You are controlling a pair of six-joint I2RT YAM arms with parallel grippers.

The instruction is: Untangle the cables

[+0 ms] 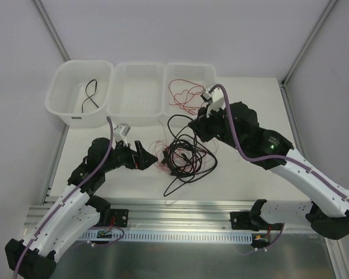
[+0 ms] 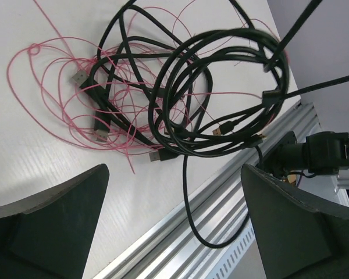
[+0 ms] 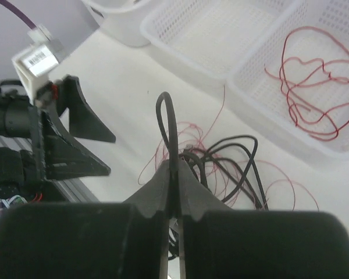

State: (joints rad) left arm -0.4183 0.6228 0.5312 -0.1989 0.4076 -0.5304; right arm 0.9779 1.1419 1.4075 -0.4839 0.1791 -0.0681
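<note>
**A:** Where's the tangle?

**B:** On the table, just in front of the right basket. The tangle (image 1: 183,156) is black cables (image 2: 221,87) coiled over fine pink-red wire (image 2: 52,99).

**A:** Anything gripped?

**B:** Yes, the right gripper (image 3: 173,174) is pressed together on one black loop (image 3: 166,113), between the right basket and the tangle. The loop stands straight up out of the fingers. The rest of that cable drops into the tangle, away from the basket.

**A:** Other arm?

**B:** The left gripper (image 1: 150,157) is spread wide and holds nothing. It's in front of the middle basket, just beside the tangle's left edge, with the tangle dead ahead of its jaws.

**A:** Pull axis?

**B:** My read: draw the loop back toward the basket, away from the tangle. The left arm is nearer the pink-red wire, so it should pin that. The risk is that fine strands ride up with the black.
</note>
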